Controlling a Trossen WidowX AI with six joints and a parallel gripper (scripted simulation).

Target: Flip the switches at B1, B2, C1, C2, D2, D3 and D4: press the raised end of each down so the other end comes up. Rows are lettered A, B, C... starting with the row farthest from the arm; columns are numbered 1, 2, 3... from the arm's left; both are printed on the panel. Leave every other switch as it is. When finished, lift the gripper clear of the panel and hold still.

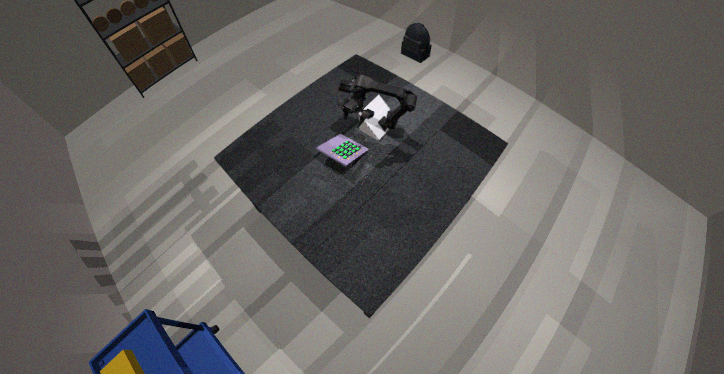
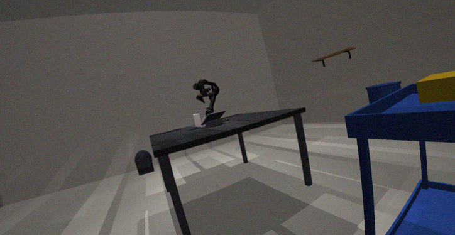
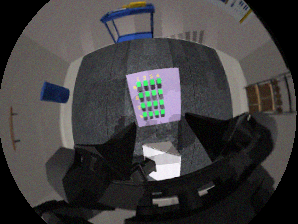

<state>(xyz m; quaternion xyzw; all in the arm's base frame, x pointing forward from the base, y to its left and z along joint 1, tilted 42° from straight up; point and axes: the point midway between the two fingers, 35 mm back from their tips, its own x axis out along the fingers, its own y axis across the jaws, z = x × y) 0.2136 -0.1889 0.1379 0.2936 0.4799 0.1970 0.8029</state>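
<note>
Gripper (image 1: 355, 116) (image 2: 205, 95) (image 3: 161, 120) fingers wide apart, and the blue cart (image 1: 168, 345) (image 2: 398, 129) (image 3: 135, 37) carries a yellow box (image 1: 121, 362) (image 2: 437, 90) (image 3: 137, 4) up top!

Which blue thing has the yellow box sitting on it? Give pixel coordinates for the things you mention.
The blue cart (image 1: 182, 367) (image 2: 399, 131) (image 3: 134, 36), the one with legs and trays. The yellow box (image 1: 121, 363) (image 2: 437, 90) (image 3: 137, 4) is on its top tray; the blue bin (image 2: 383, 92) (image 3: 54, 92) is a separate thing without legs.

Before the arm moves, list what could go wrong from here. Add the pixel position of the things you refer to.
The green switches (image 1: 346, 149) (image 3: 152, 98) sit close together, so a press might catch a neighbour.

The gripper (image 3: 161, 120) is open, its fingers spread wider than the switch block; pressing that way could strike the wrong spot.

The panel (image 1: 329, 144) (image 2: 213, 117) (image 3: 172, 95) is tilted, so a straight-down press may slip.
</note>
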